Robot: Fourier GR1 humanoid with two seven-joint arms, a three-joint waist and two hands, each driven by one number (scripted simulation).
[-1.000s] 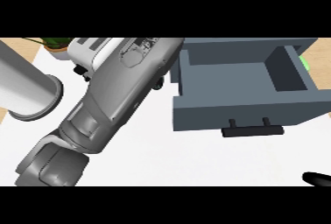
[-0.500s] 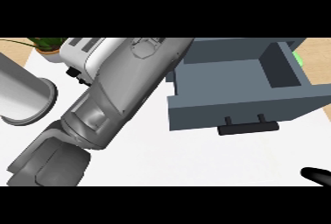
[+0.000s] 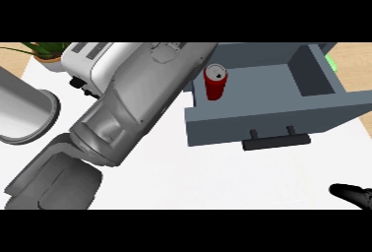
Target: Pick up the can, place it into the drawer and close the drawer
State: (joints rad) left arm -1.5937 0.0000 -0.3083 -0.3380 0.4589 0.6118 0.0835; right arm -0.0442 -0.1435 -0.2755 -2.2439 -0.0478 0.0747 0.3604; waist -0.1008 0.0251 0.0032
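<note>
A red can (image 3: 214, 82) stands upright inside the open grey drawer (image 3: 320, 106), near its left wall. Nothing holds it. The drawer's black handle (image 3: 276, 141) faces me on its front panel. My left forearm (image 3: 138, 106) runs from the lower left up to the top edge, just left of the can. The left hand is cut off by the top edge. Only a black part of my right hand (image 3: 354, 194) shows, at the lower right corner, far from the drawer.
A white toaster (image 3: 88, 60) sits at the back left, partly behind the forearm. Beyond it is a potted plant (image 3: 45, 50). A grey round container (image 3: 22, 114) stands at the left edge. Something green (image 3: 332, 64) shows behind the drawer's right wall.
The forearm has barely moved. The drawer was empty before; new in it is the red can, which now stands free inside. The right hand has edged a little further into view.
</note>
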